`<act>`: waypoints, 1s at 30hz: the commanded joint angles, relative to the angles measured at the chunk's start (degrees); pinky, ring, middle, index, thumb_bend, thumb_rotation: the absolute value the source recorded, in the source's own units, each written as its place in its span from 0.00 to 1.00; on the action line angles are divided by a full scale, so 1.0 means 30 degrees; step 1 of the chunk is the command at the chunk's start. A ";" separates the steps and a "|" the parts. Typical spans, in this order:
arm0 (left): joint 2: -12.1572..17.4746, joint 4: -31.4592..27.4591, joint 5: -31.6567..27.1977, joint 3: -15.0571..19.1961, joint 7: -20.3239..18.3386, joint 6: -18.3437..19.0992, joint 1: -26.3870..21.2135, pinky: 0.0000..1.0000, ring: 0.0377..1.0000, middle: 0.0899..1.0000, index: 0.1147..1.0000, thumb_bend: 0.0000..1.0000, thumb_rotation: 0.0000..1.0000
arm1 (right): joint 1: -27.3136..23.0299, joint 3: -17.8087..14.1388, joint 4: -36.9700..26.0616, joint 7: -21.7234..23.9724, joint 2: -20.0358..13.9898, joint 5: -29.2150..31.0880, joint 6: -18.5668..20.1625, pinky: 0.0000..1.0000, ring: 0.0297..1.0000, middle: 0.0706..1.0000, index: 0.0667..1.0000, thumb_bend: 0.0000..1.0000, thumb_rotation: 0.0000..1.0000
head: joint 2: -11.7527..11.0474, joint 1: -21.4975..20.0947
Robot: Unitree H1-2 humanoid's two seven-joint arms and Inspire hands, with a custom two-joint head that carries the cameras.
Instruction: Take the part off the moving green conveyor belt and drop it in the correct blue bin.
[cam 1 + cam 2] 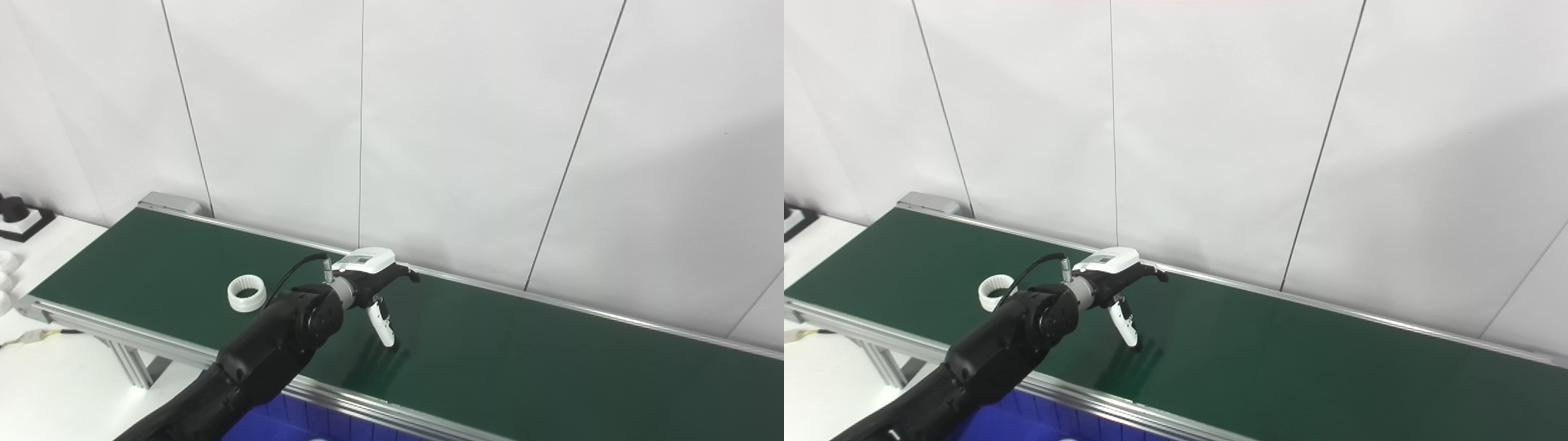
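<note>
In the left eye view, the green conveyor belt (502, 343) runs from the upper left down to the lower right, framed by silver rails. A white ring-shaped part (247, 293) with a ribbed inner wall lies flat on the belt near its left end, closer to the near rail than to the far one. The left robot hand (376, 288) hangs over the middle of the belt, just right of the part and not touching it. Its fingers (409, 274) are spread wide and reach toward the far rail, while the white thumb (382, 323) points down to the belt surface; the robot hand holds nothing. A white cover on the back of the hand carries a small label, too small to read. At the bottom edge, below the near rail, a strip of blue bin (294, 422) shows. The white desk (55, 380) lies past the belt's left end, with a black item on a white base (18, 217) at its far left edge.

In the right eye view, the same part (994, 291) sits partly behind the black forearm (1010, 343) and its cable. The left robot hand (1123, 293) again shows its fingers apart and empty over the belt (1274, 355). The blue bin (998, 422) peeks out under the near rail. The right robot hand appears in neither view.
</note>
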 commanded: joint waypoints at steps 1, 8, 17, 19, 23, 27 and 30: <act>0.0527 -0.0127 0.0423 0.0041 0.0062 0.0228 -0.1018 0.95 0.92 0.89 0.81 0.96 0.02 | -0.0198 -0.0084 -0.0618 0.0137 -0.0018 0.0109 -0.0628 0.77 0.82 0.86 1.00 0.46 1.00 | 0.0033 -0.0005; 0.0589 0.0361 0.0778 -0.0307 -0.0175 0.0139 -0.1135 0.96 0.92 0.89 0.82 0.95 0.00 | -0.0121 -0.0113 -0.0810 0.0148 -0.0011 0.0159 -0.0391 0.77 0.83 0.86 0.99 0.47 1.00 | 0.0017 -0.0043; 0.0763 0.1473 0.1139 -0.0853 -0.0272 -0.0380 -0.1361 0.94 0.90 0.89 0.81 0.98 0.03 | -0.0113 -0.0111 -0.0746 0.0238 -0.0077 0.0156 -0.0584 0.76 0.82 0.85 0.99 0.46 1.00 | -0.0026 -0.0111; 0.0763 0.1725 0.1152 -0.0914 -0.0188 -0.0467 -0.1389 0.93 0.89 0.89 0.81 0.97 0.04 | -0.0097 -0.0113 -0.0826 0.0246 -0.0055 0.0160 -0.0483 0.76 0.82 0.85 0.99 0.45 1.00 | -0.0027 -0.0134; 0.0745 0.2223 0.1140 -0.1028 0.0076 -0.0719 -0.1447 0.92 0.89 0.89 0.81 0.96 0.03 | -0.0117 -0.0128 -0.0753 0.0339 -0.0051 0.0326 -0.0548 0.76 0.81 0.85 0.99 0.45 1.00 | -0.0056 -0.0152; 0.0755 0.2736 0.1144 -0.1151 0.0371 -0.1001 -0.1501 0.92 0.90 0.89 0.81 0.95 0.01 | -0.0086 -0.0130 -0.0759 0.0325 -0.0025 0.0285 -0.0566 0.76 0.81 0.85 0.99 0.46 1.00 | -0.0132 -0.0223; 0.0784 0.3105 0.1160 -0.1146 0.0731 -0.1288 -0.1484 0.91 0.89 0.89 0.81 0.95 0.00 | -0.0052 -0.0142 -0.0816 0.0336 0.0016 0.0341 -0.0425 0.76 0.82 0.85 0.98 0.45 1.00 | -0.0164 -0.0246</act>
